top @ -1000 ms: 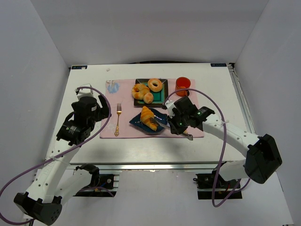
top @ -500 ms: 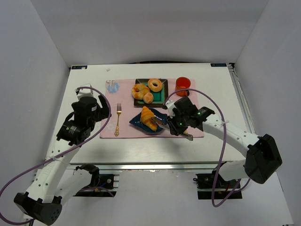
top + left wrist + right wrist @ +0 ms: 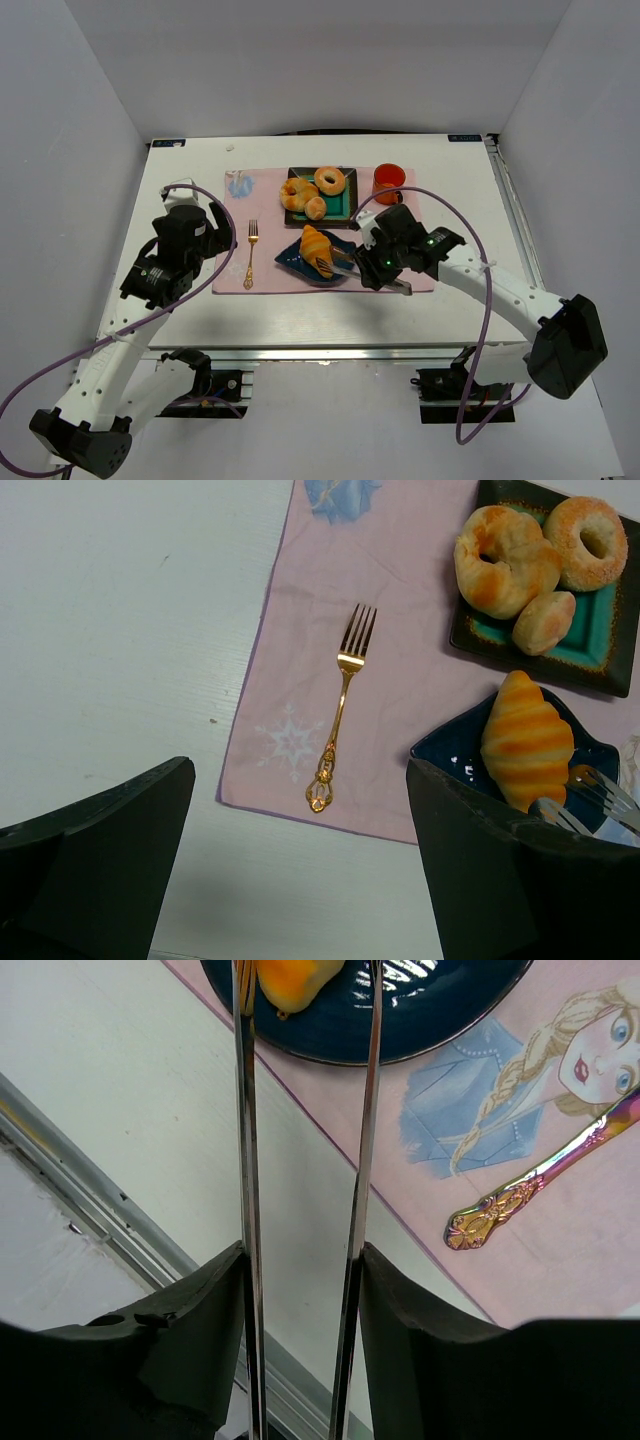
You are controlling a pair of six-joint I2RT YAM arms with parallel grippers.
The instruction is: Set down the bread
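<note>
The bread (image 3: 315, 247), a long golden-orange ridged croissant, lies on the dark blue plate (image 3: 288, 262). The left wrist view shows the bread (image 3: 527, 742) on the plate (image 3: 450, 760). My right gripper (image 3: 370, 266) sits just right of the plate, half open around metal tongs (image 3: 337, 265). In the right wrist view the gripper (image 3: 300, 1260) presses both arms of the tongs (image 3: 246, 1140), which stand spread. Their tips reach either side of the bread's end (image 3: 290, 980) over the plate (image 3: 440, 1000). My left gripper (image 3: 180, 250) hovers left of the mat, and here the gripper (image 3: 300, 880) is open and empty.
A pink placemat (image 3: 270, 215) carries a gold fork (image 3: 250, 255), a teal tray (image 3: 347, 205) with a doughnut (image 3: 330, 180) and smaller pastries, and a red cup (image 3: 388, 182). An iridescent utensil handle (image 3: 540, 1185) lies on the mat. The table's front rail (image 3: 90, 1200) is close below the tongs.
My right gripper's fingers have moved apart and the tongs have sprung open off the bread, which now rests on the blue plate. The left arm has not moved.
</note>
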